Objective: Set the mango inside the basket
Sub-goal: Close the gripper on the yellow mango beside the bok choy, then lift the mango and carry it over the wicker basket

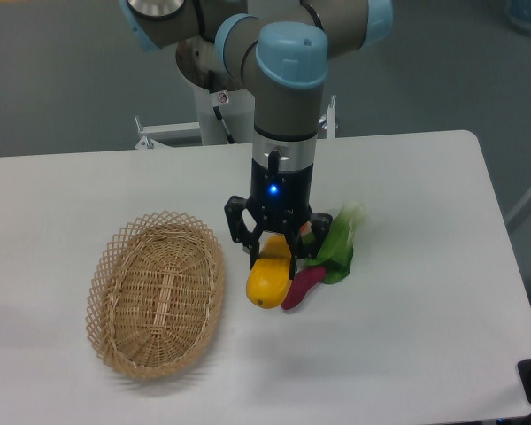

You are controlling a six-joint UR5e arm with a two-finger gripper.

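The mango (pixel 265 285) is a smooth yellow-orange fruit just right of the basket, near the table's middle. My gripper (pixel 273 266) comes down over it at a tilt, and its black fingers (pixel 252 252) press on the mango's upper end from both sides. The mango hangs tilted, its lower end clear of the table; I cannot tell by how much. The basket (pixel 115 266) is a shallow oval of tan wicker, empty, to the left of the gripper.
A small purple vegetable (pixel 303 285) lies on the table, well below the mango. A green leafy vegetable (pixel 338 248) lies just right of the gripper, with a bit of orange fruit (pixel 306 232) behind the right finger. The robot's base (pixel 212 97) stands at the table's far edge.
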